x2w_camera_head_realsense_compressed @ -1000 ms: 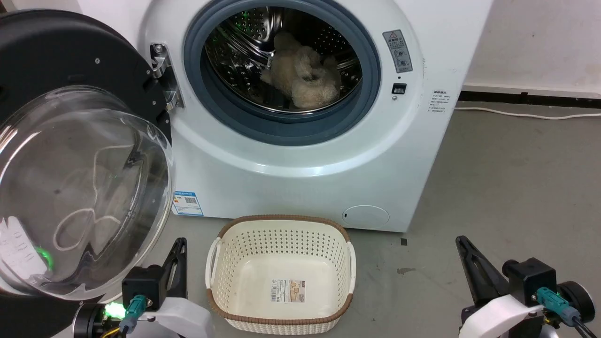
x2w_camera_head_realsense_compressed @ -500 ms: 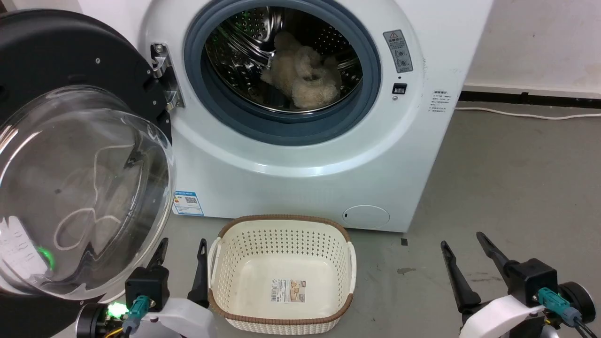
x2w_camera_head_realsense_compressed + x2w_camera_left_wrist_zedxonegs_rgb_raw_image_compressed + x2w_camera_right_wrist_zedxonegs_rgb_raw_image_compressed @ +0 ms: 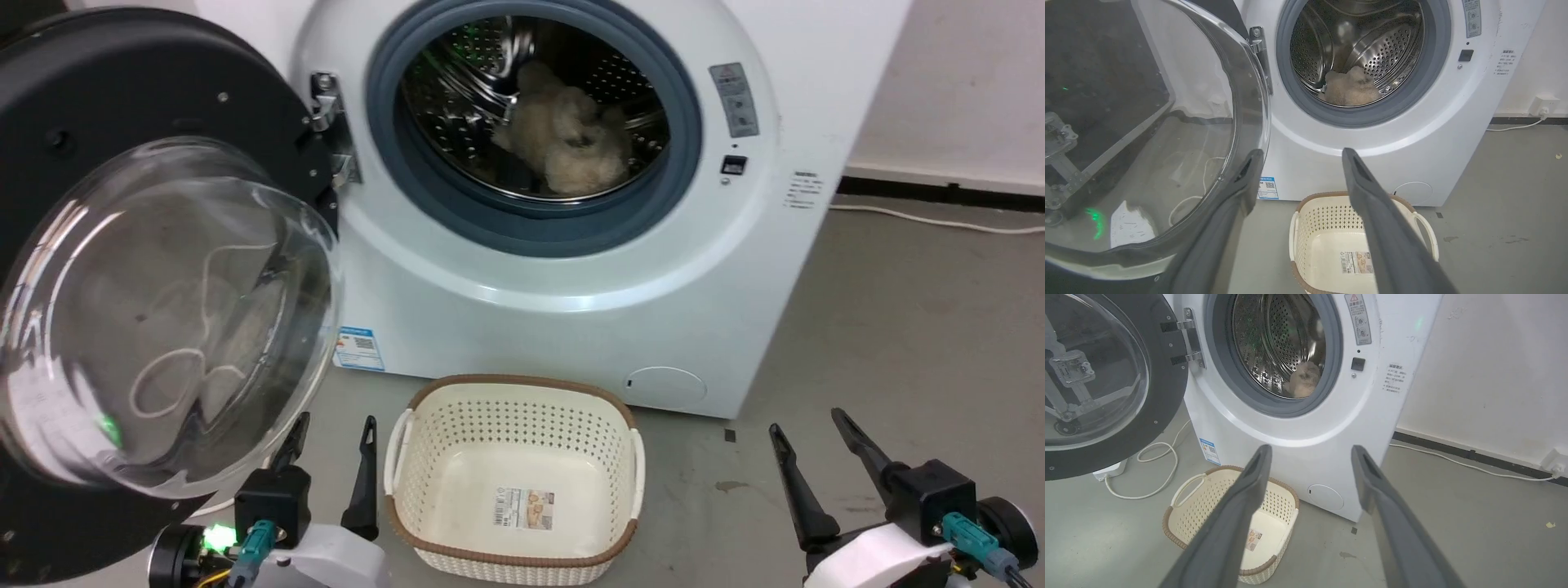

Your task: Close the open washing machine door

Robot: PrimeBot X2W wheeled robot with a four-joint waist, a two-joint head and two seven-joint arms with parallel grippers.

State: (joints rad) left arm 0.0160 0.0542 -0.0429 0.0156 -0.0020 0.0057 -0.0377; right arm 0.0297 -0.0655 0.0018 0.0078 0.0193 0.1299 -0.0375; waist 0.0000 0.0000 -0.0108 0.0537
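The large round black-rimmed glass washing machine door (image 3: pixel 163 286) stands wide open.
Head view: it hangs up-left of the left end effector (image 3: pixel 336 420), well apart from the right end effector (image 3: pixel 806 420); both spread, empty, facing the white boxy washing machine (image 3: pixel 571 327). Left wrist view: door glass beside one finger (image 3: pixel 1224 220). Right wrist view: door far left.

I see the washing machine door (image 3: pixel 163 310) swung out left of the washing machine (image 3: pixel 571 310), a bundle (image 3: pixel 567 139) in its drum (image 3: pixel 453 106), a basket (image 3: pixel 522 382) on the floor (image 3: pixel 898 327) before it.
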